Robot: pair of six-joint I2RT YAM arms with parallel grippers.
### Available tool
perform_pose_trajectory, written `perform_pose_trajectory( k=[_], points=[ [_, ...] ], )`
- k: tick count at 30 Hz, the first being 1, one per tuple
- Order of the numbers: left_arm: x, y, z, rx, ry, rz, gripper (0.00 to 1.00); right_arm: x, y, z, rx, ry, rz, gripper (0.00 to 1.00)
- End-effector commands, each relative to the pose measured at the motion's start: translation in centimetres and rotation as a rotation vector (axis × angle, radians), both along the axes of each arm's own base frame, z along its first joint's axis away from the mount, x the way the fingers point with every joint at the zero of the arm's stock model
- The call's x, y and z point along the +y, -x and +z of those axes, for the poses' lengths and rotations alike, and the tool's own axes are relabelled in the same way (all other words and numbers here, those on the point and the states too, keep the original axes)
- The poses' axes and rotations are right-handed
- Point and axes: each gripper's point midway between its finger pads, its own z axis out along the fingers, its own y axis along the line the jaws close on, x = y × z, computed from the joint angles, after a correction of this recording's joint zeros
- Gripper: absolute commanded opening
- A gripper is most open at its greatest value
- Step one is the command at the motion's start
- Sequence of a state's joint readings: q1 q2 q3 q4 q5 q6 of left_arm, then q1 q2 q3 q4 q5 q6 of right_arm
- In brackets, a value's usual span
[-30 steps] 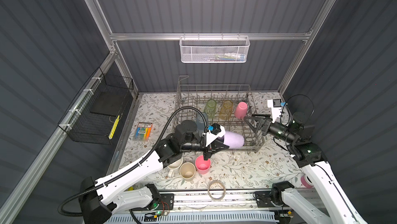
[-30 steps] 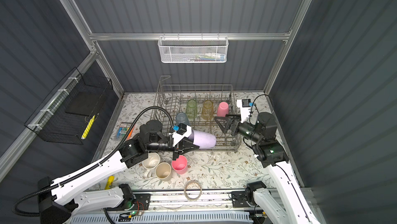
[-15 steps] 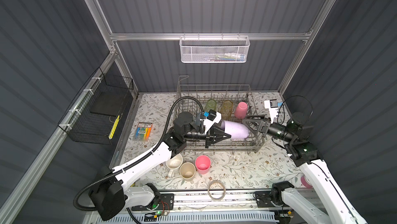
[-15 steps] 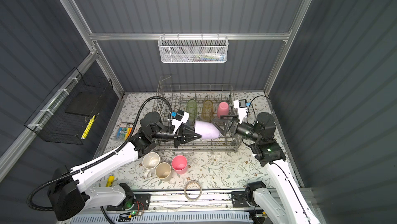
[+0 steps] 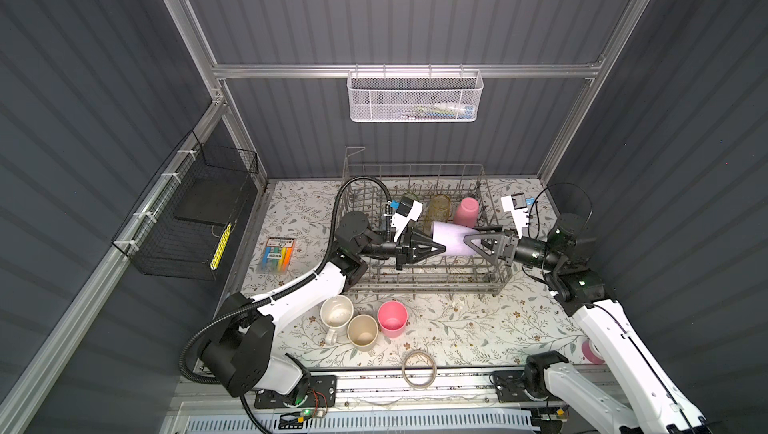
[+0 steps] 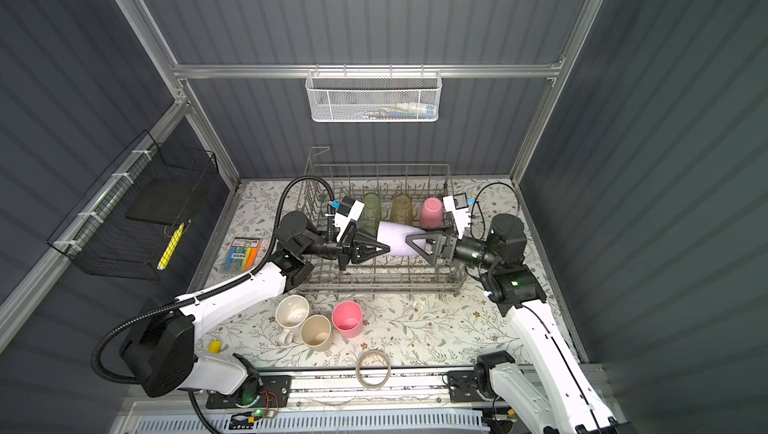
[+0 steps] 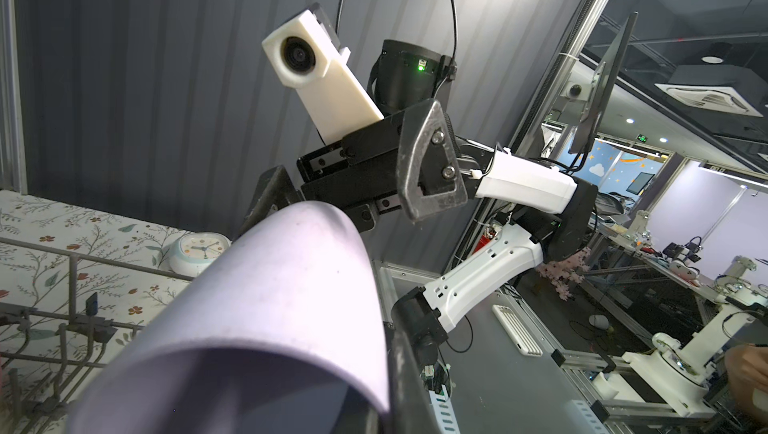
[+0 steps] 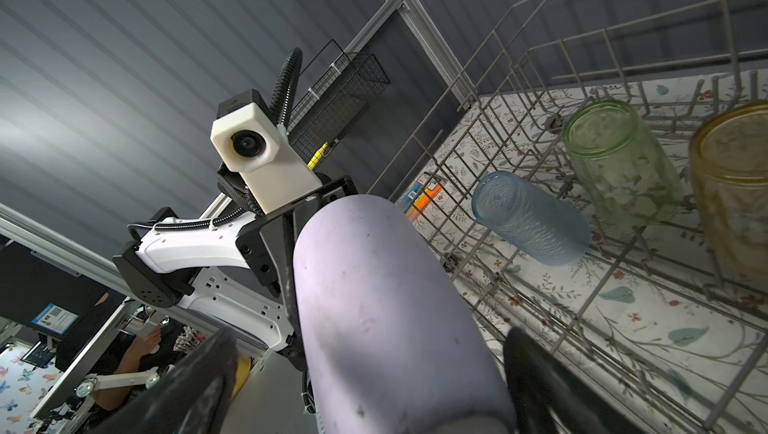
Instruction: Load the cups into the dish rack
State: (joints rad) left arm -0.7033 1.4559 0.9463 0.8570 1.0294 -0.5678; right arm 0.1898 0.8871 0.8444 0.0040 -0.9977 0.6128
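Since a second ago my left arm has swung the lilac cup (image 5: 453,238) from the front edge to above the middle of the dish rack (image 5: 436,284), and the right gripper (image 5: 471,237) has come in around its closed end. I read this as a mid-air handover: the left gripper (image 5: 440,248) is pinched tight on the cup's rim, while the right fingers stand wide, one on either side of the base, gripping nothing. My worry is timing. If the left lets go before the right closes, the cup drops onto the tines, and a squeeze so near the end of a smooth, tapered cup could pop it out. The racked pink cup (image 5: 466,211), at 1 o'clock of the held cup, sits just behind my right fingers and could be knocked. The amber tumbler (image 5: 440,208) is at 12, the green tumbler (image 6: 371,211) at 11, and the blue tumbler (image 8: 532,219) leans among the tines. At 7 o'clock of the rack the white mug (image 5: 336,313), beige cup (image 5: 363,330) and second pink cup (image 5: 392,317) wait on the table (image 5: 478,328), with a tape ring (image 5: 419,373) at 6.
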Motion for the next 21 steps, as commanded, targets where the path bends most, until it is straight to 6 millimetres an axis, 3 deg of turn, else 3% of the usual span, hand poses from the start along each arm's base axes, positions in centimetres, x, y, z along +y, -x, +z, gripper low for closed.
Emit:
perform_pose_trajectory(
  k=[1,21],
  points=[
    [0.4,0.5,1.6,-0.043,0.054,-0.032,0.00,0.7,0.7,0.5,-0.014,-0.021,0.060,0.99],
    [0.2,0.4,0.8,-0.029,0.035,-0.044,0.00,3.1,1.3,0.5,-0.003,-0.027,0.152,0.80]
  ],
)
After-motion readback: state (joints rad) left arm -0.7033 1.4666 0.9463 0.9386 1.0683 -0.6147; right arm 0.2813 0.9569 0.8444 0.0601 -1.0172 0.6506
